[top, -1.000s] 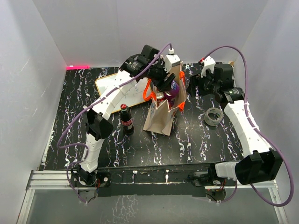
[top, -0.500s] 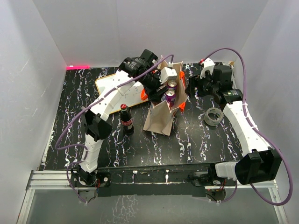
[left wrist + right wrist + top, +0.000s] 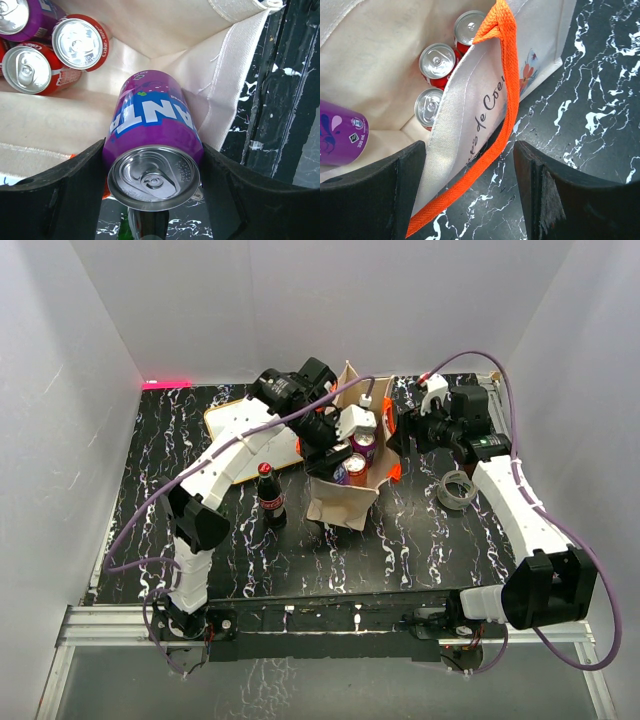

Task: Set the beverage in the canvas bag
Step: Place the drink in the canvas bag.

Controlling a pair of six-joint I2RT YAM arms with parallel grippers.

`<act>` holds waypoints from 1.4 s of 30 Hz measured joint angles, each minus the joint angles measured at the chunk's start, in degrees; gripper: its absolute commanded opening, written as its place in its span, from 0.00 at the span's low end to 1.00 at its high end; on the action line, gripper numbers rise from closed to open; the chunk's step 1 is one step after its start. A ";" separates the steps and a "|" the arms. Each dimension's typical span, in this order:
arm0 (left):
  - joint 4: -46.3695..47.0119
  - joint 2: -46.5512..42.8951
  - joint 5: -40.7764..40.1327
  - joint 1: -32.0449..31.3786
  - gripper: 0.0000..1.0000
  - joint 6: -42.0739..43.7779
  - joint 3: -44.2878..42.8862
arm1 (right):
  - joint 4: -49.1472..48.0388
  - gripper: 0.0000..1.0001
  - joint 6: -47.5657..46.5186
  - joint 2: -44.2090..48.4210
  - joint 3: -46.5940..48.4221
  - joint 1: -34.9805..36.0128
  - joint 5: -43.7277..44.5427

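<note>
A purple soda can, the beverage (image 3: 152,127), is tilted lid-up over the mouth of the canvas bag (image 3: 75,115). My left gripper (image 3: 154,150) is shut on its sides. The beige bag (image 3: 340,502) stands mid-table with orange handles (image 3: 495,75). Inside it lie three red cans (image 3: 80,44) (image 3: 25,70) and another purple can (image 3: 20,15). In the right wrist view the held can (image 3: 340,132) shows at the left. My right gripper (image 3: 469,150) is open astride the bag's right rim; the fabric lies by its left finger with a wide gap to the right finger.
A cola bottle (image 3: 270,495) stands left of the bag, close to the left arm. A white board with an orange-brown frame (image 3: 245,425) lies behind it. A tape roll (image 3: 457,488) sits right of the bag beside the right arm.
My left gripper has come down and toward the near side with the purple can, from above the bag into its mouth. The right gripper has shifted left onto the bag's rim.
</note>
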State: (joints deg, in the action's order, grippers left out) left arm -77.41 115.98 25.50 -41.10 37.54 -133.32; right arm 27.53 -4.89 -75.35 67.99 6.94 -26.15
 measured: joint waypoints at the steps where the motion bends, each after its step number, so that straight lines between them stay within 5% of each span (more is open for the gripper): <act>1: -0.02 -0.02 -0.28 -0.28 0.00 0.09 0.59 | -0.37 0.73 -0.50 0.00 -0.42 0.00 -0.70; 42: 8.00 14.73 -14.97 -0.83 0.00 -5.88 1.46 | 0.98 0.66 -10.29 -1.11 -6.23 -0.44 -5.31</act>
State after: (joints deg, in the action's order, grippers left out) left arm -69.41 130.72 10.52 -41.93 31.66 -131.85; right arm 28.51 -15.18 -76.47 61.76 6.50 -31.46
